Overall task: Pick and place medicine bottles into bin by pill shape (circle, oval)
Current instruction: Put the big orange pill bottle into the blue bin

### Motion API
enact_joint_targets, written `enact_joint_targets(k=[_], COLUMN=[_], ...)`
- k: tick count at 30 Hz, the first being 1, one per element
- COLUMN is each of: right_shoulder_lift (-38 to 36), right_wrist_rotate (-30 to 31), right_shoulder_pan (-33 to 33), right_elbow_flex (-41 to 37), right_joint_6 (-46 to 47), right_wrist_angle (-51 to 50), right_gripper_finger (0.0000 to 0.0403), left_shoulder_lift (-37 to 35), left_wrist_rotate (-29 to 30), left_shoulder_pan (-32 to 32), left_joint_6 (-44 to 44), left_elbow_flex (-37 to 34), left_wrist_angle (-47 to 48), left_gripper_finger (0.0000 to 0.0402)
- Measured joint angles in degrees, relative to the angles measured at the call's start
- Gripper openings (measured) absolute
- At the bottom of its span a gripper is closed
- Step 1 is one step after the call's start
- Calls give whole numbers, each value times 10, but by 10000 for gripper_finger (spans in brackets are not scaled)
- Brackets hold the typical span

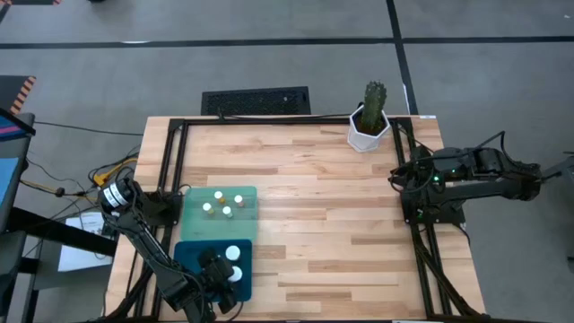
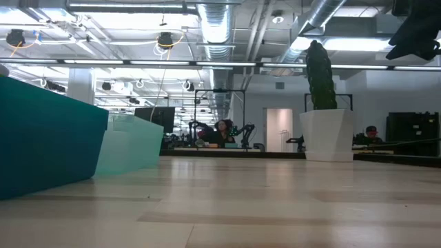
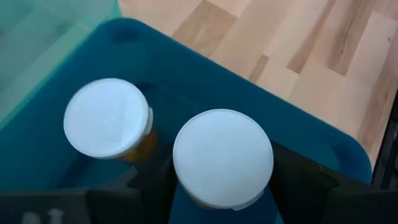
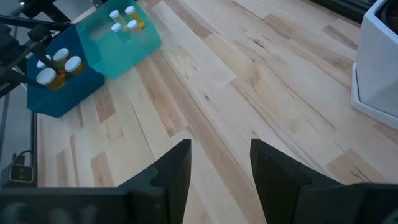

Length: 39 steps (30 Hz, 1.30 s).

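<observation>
Left gripper (image 3: 222, 186) over the dark blue bin (image 3: 311, 134), fingers (image 3: 298, 177) clamped on a white-capped medicine bottle (image 3: 222, 158), a second bottle (image 3: 107, 118) just beside the fingers on the bin floor; four more in the pale green bin (image 1: 193, 205) beyond. Best lowered straight down and released only once seated, keeping clear of the neighbour. Right gripper (image 4: 219, 163) waiting at the table's right edge, fingers apart and empty, cactus pot (image 1: 368, 130) nearby
</observation>
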State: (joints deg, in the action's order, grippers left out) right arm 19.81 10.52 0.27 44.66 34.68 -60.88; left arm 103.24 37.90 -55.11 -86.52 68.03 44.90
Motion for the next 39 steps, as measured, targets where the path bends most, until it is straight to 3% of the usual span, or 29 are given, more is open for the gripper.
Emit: enact_joint_targets(k=[7, 16, 25, 39], right_shoulder_lift=[0, 0, 0, 0], right_wrist_rotate=[0, 0, -1, -1], right_shoulder_pan=[0, 0, 0, 0], right_elbow_flex=[0, 0, 0, 0], right_joint_6=[0, 12, 14, 14], right_wrist_angle=[0, 0, 0, 0], right_gripper_finger=[175, 175, 175, 175], left_shoulder_lift=[0, 0, 28, 28], left_wrist_rotate=[-27, 19, -2, 18], left_shoulder_pan=[0, 0, -5, -4], left_joint_6=[29, 15, 3, 5], left_elbow_flex=[0, 0, 0, 1], left_wrist_angle=[-16, -6, -19, -18], left_gripper_finger=[214, 214, 214, 214])
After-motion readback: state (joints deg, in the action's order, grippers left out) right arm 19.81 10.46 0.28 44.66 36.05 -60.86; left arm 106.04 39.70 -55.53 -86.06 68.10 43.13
